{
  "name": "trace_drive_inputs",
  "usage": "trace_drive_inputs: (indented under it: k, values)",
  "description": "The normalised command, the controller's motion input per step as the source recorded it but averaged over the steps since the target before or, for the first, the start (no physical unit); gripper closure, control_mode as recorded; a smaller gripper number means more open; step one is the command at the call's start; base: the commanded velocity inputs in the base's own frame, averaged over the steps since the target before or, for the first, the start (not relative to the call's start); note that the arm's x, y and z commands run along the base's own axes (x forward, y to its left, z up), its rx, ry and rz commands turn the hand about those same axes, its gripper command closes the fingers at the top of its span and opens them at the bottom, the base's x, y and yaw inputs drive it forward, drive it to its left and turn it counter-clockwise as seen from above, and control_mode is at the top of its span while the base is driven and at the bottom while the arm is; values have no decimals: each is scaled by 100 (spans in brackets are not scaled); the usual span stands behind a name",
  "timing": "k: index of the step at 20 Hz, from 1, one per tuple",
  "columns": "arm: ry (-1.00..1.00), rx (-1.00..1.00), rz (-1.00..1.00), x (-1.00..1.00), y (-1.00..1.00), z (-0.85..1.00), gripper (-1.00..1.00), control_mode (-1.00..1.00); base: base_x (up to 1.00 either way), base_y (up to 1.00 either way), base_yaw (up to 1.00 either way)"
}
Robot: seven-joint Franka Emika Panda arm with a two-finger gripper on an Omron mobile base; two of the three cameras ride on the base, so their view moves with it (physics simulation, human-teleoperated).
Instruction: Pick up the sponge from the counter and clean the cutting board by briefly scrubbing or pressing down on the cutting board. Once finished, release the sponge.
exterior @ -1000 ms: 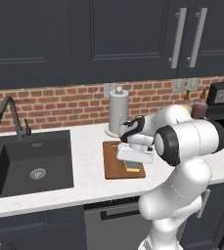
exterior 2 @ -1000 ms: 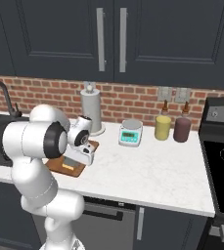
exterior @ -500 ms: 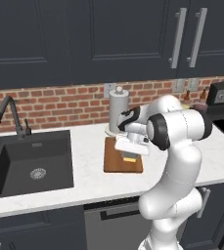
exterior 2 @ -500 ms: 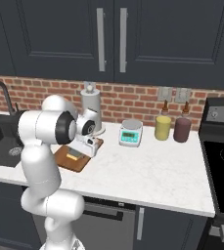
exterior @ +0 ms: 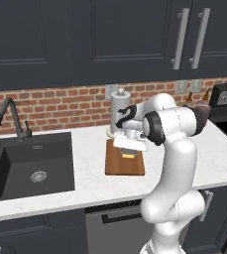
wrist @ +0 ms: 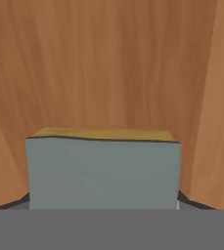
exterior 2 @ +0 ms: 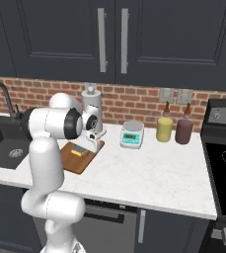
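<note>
1. Left base view: the claw hangs low over the far half of the cutting board, which lies on the white bench to the right of the black sink. A sliver of the yellow sponge shows directly beneath the claw, above the wood. A paper towel roll stands just behind the board.

2. Right base view: the sponge sits under the claw, at or just above the cutting board; contact cannot be confirmed. A white scale and two jars stand on the bench, well to the right.

3. Hand view: the sponge lies between the fingertips, grey face toward the camera, yellow layer toward the wood, long axis across the picture. The claw appears closed on it. The board lies straight ahead along the claw's axis, so the press should run directly forward.
</note>
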Motion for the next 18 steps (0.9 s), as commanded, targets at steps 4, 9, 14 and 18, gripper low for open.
trace_drive_inputs:
  k: [4, 9, 14, 18]
  values:
    - [0, -7, -8, 58, -15, -27, 100, -100, 0, 0, 0]
    - [-1, -5, -9, 11, -34, -39, 100, -100, 0, 0, 0]
    - [-3, 0, -11, 0, -52, -46, 100, -100, 0, 0, 0]
    - [-3, 0, -13, 0, -63, -39, 100, -100, 0, 0, 0]
